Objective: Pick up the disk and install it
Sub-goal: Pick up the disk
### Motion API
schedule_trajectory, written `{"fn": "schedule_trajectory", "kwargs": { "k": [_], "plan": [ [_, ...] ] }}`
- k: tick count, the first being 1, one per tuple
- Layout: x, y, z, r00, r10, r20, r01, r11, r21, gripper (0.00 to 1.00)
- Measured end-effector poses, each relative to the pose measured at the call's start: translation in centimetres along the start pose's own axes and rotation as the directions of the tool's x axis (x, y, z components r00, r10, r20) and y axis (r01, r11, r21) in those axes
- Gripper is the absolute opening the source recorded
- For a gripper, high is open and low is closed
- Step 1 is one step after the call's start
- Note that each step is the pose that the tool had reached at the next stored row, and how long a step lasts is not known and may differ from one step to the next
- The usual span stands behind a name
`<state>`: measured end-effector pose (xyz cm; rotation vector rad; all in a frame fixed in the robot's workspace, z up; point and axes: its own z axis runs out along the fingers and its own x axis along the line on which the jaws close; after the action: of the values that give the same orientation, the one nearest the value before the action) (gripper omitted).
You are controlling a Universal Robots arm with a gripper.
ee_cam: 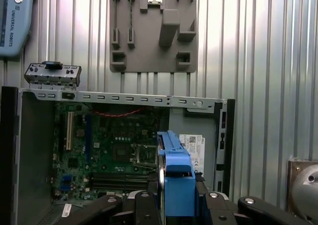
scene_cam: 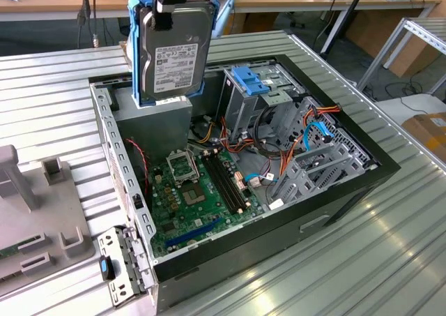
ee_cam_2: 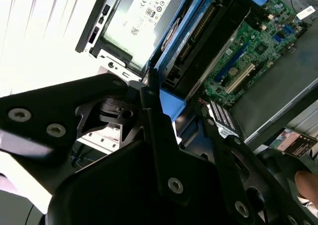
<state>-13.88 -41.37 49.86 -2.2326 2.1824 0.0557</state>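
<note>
My jaws are clamped on the upper end of the disk [scene_cam: 175, 51], which hangs directly beneath them, upright with its long axis vertical, above the far corner of the open computer case [scene_cam: 380, 166], the drive cage [scene_cam: 240, 114] lying lower toward the exterior view's right.

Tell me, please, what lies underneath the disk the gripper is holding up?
The grey power-supply box sits below the disk, which the gripper holds upright. In the first wrist view the blue carrier covers part of the box's white label.
</note>
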Motion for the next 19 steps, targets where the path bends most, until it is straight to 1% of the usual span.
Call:
{"fn": "schedule_trajectory", "kwargs": {
  "k": [2,5,6,8,11,12,14,15,19],
  "plan": [
    [0.33,-0.03,-0.01,1.0,0.0,0.0,0.0,1.0,0.0,0.36],
    [0.36,-0.04,-0.02,1.0,0.0,-0.0001,0.0,1.0,-0.0001,0.36],
    [0.37,-0.13,-0.02,1.0,0.0,-0.0001,0.0,1.0,-0.0001,0.36],
    [0.37,-0.38,-0.02,1.0,0.0,0.0,0.0,1.0,0.0,0.36],
    [0.38,-1.12,-0.03,1.0,0.0,-0.0001,0.0,1.0,0.0,0.36],
    [0.4,-1.48,-0.03,1.0,0.0,0.0,0.0,1.0,0.0,0.36],
    [0.5,-1.75,-0.05,1.0,0.0,-0.0001,0.0,1.0,-0.0001,0.36],
    [0.67,-1.93,-0.05,1.0,0.0,0.0,0.0,1.0,0.0,0.36],
    [1.43,-2.21,-0.08,1.0,0.0,0.0,0.0,1.0,0.0,0.36]
  ]
}}
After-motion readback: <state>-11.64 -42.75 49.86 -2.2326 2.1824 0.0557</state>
